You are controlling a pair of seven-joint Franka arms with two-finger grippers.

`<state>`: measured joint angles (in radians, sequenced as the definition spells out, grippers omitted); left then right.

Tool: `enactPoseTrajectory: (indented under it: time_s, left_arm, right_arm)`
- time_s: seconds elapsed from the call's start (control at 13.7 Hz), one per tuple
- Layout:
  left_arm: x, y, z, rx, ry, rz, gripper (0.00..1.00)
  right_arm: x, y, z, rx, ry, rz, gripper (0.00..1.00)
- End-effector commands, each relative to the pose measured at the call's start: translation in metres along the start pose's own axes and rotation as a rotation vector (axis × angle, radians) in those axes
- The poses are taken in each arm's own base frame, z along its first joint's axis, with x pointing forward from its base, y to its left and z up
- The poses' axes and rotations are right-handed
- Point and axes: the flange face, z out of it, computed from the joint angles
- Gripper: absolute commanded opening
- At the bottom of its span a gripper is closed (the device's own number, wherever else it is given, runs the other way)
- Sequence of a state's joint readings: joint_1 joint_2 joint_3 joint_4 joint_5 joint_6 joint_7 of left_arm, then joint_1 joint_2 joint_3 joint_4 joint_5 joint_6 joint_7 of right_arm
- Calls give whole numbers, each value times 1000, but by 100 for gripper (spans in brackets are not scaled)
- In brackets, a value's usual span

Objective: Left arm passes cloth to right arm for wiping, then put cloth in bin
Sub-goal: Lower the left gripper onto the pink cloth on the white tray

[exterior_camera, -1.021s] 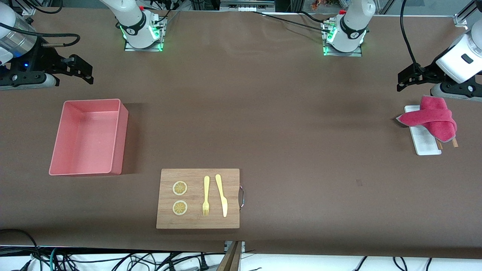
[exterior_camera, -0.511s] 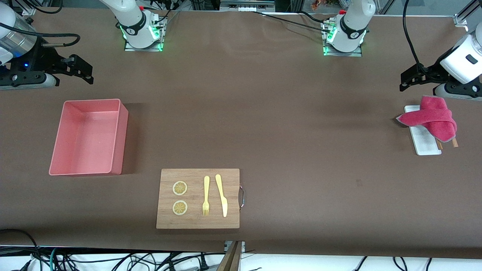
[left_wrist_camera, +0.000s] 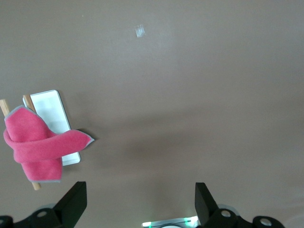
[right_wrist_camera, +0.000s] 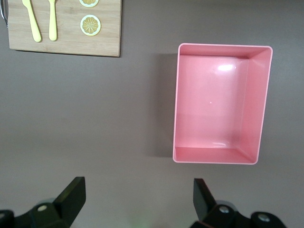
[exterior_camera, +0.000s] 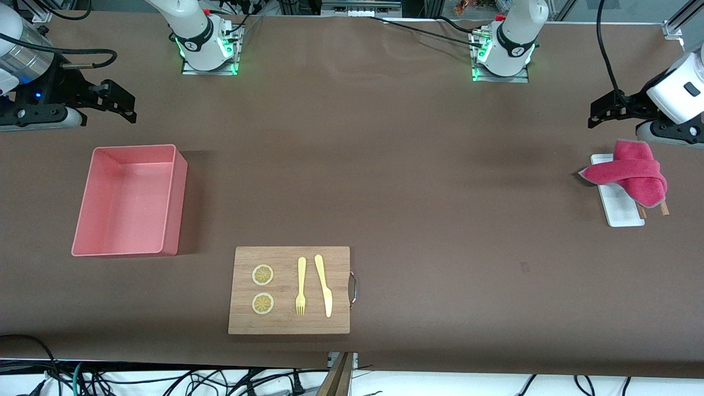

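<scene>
Crumpled red cloth [exterior_camera: 627, 176] draped over white tray [exterior_camera: 621, 212], empty pink bin [exterior_camera: 129, 201] upright

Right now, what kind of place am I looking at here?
Most likely a robotics lab's tabletop test bench: two arm bases bolted along the table, loose cables along its edge, and staged props such as a cutting board and pink bin.

Left tool [left_wrist_camera: 140, 209] up over bare brown table [left_wrist_camera: 199, 95], fingers [left_wrist_camera: 73, 204] spread wide, nothing between them. Pink cloth [left_wrist_camera: 40, 147], grey-edged, lies crumpled across one end of small white tray [left_wrist_camera: 50, 109], one flap trailing off tray onto table. Wooden sticks [left_wrist_camera: 4, 107] poke out from under cloth beside tray. Small pale mark [left_wrist_camera: 139, 31] on table, well apart from tray.
</scene>
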<state>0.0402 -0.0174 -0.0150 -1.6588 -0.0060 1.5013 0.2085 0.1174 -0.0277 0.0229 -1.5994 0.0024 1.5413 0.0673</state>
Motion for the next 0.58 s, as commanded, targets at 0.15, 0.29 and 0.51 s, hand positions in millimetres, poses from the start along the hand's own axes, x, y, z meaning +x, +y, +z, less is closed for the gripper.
enactPoseTrajectory:
  time_s: [0.15,0.29,0.51]
  left_arm:
    - [3,-64,32,-40,-59,178,100]
    - [3,-81,42,-33,-83,230,100]
    - [4,-121,70,-50,-123,339,100]
  right_arm:
    - [-6,-1,-3,9,2,2,100]
    - [-6,-1,-4,9,4,4,100]
    - [-5,-1,-3,10,4,5,100]
